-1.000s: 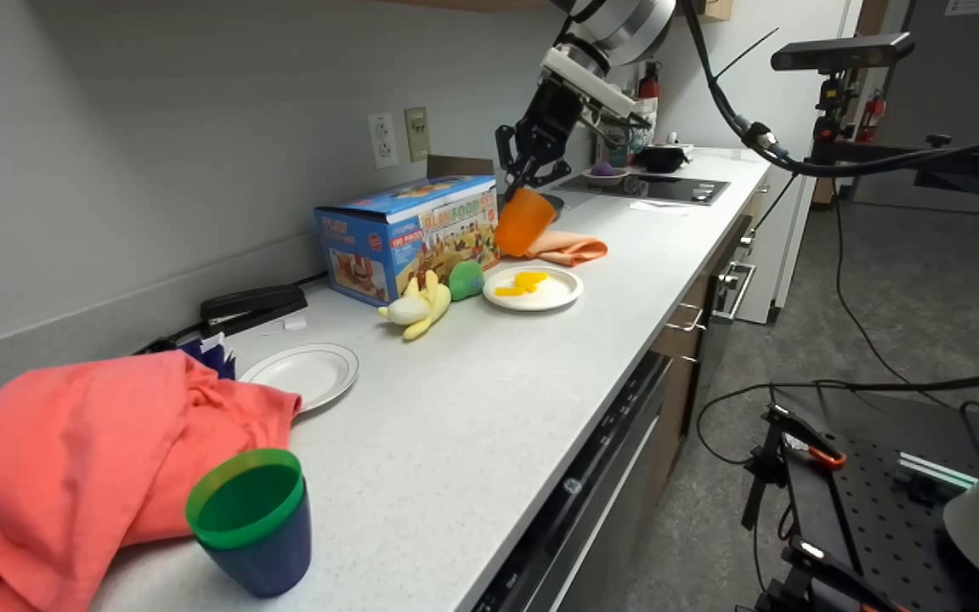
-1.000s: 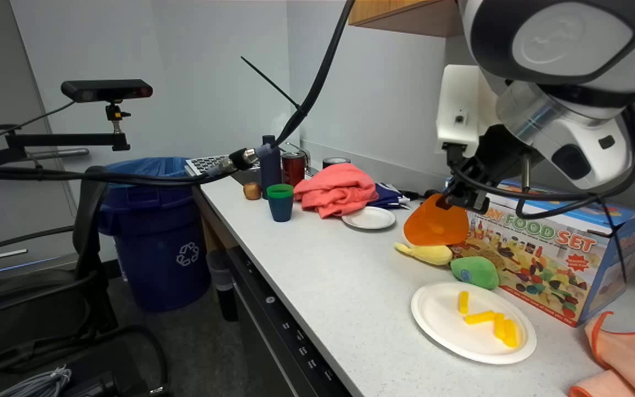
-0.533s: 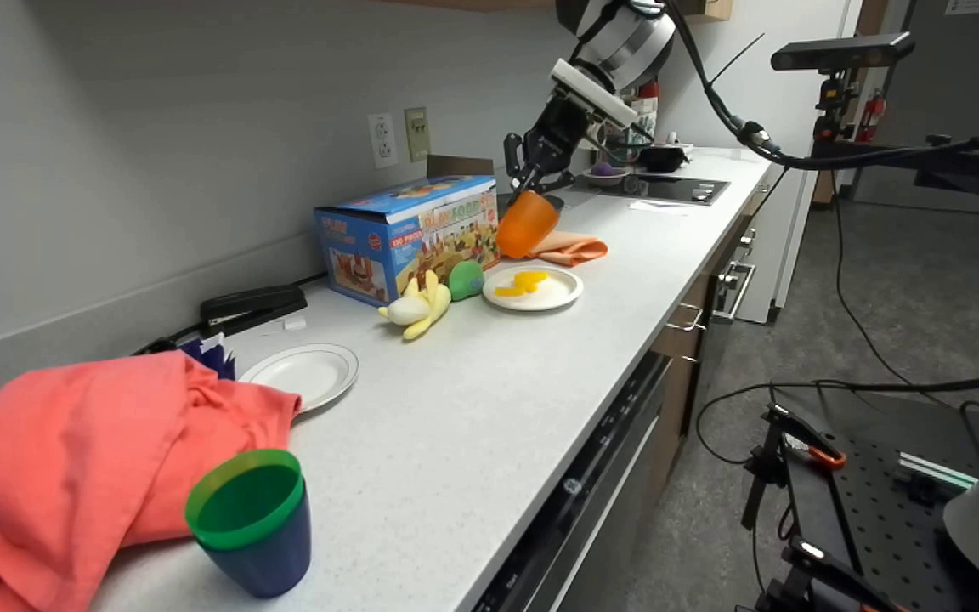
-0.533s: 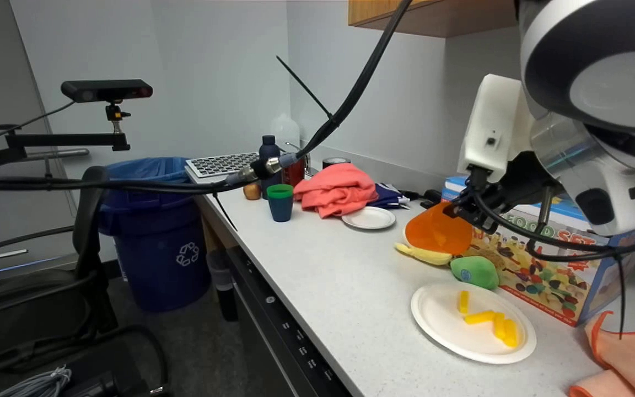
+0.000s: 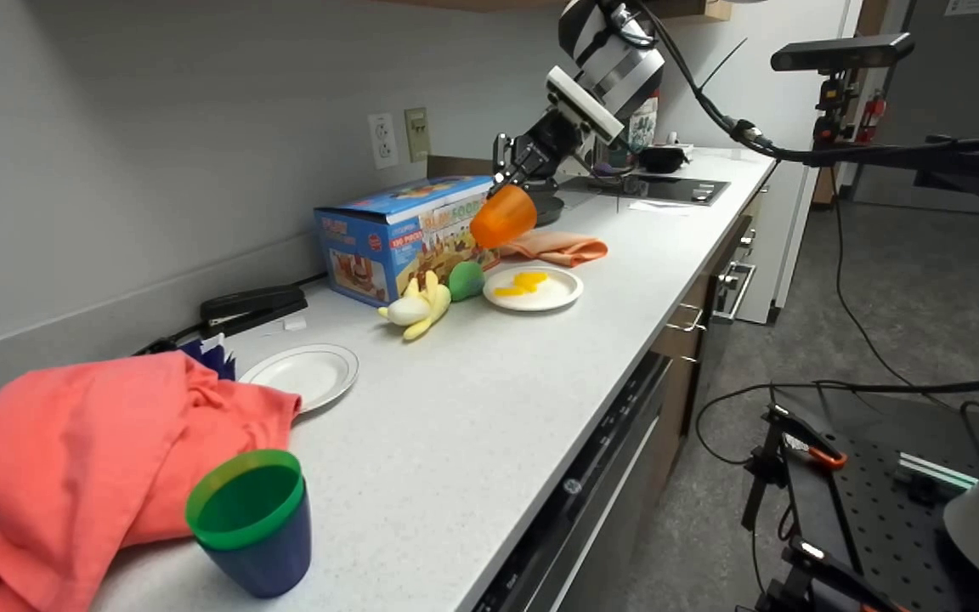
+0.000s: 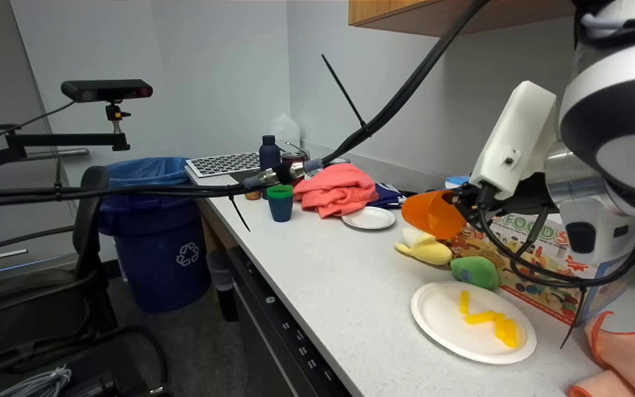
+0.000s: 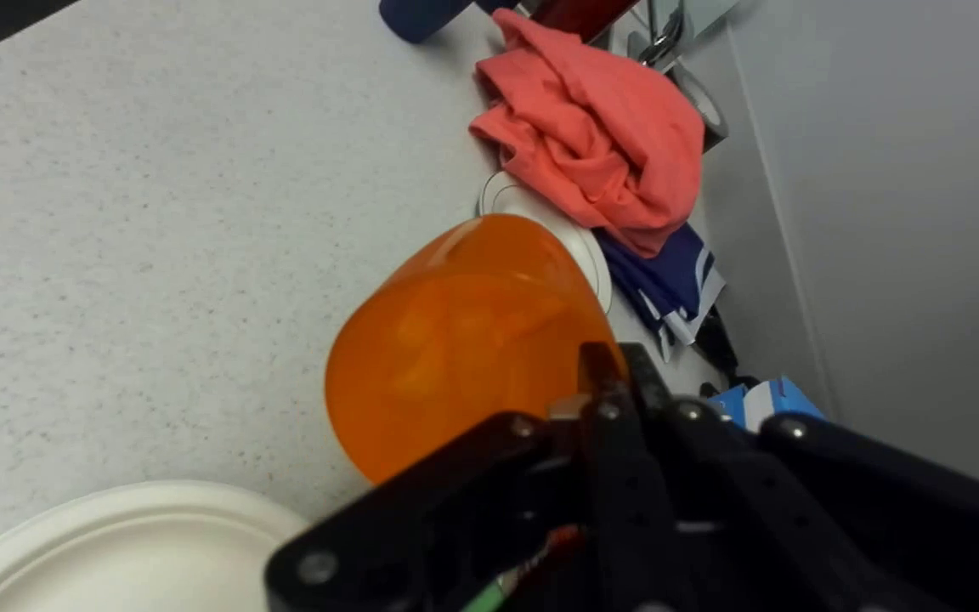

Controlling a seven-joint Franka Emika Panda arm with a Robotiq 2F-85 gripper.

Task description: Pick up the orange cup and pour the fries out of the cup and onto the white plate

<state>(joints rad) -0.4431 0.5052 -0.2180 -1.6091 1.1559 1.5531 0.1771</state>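
Nearest in an exterior view, the white plate [image 6: 441, 320] holds at least four yellow fries [image 6: 481, 317], so the pour looks done. Just beyond stands the play-food carton [image 6: 549, 256], its contents hidden. Farther along, the gripper [image 6: 453, 199] is clenched on the edge of the orange tumbler [image 6: 431, 215], which hangs tilted in the air past the plate (whether any fry remains inside, I cannot tell). If none does, only setting it down would seem left, though unasked. Farther still, a green cup [image 6: 280, 191] sits, apparently nested, in a blue cup [image 6: 281, 209].
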